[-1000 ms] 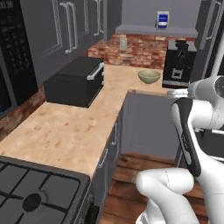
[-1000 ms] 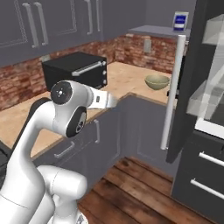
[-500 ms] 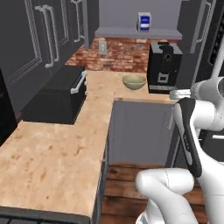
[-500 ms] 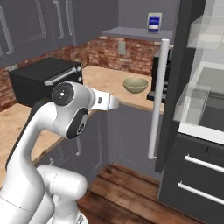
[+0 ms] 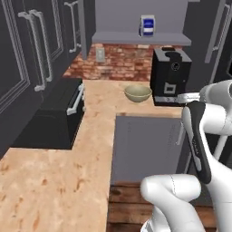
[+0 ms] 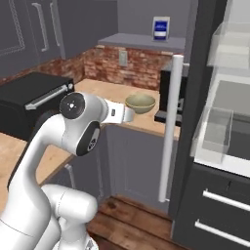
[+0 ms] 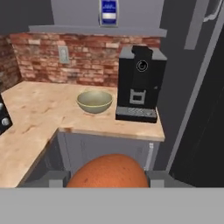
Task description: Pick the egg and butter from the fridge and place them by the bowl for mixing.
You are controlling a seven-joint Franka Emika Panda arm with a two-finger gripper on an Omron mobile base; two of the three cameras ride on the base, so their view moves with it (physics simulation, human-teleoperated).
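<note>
An orange-brown egg (image 7: 108,171) sits between the two fingers of my gripper (image 7: 107,178), which is shut on it at the bottom of the hand view. The olive-beige bowl (image 7: 94,101) stands on the wooden counter ahead and a little left of the egg, beside the coffee machine; the same bowl (image 5: 138,93) (image 6: 140,102) lies beyond my hand in both base views. The fridge (image 6: 222,122) stands open at the right, its white inside and clear shelves showing, and its door with the pale bar handle (image 6: 169,132) is swung out. The butter is out of view.
A black coffee machine (image 7: 141,83) stands right of the bowl. A black toaster oven sits on the counter (image 5: 97,131) to the left. A blue-white box (image 7: 108,12) rests on the grey shelf above the brick wall. Dark cupboards hang at the upper left.
The base has driven forward, so both base views have shifted: the bowl, the coffee machine and the fridge door now look nearer. The arm keeps its pose.
</note>
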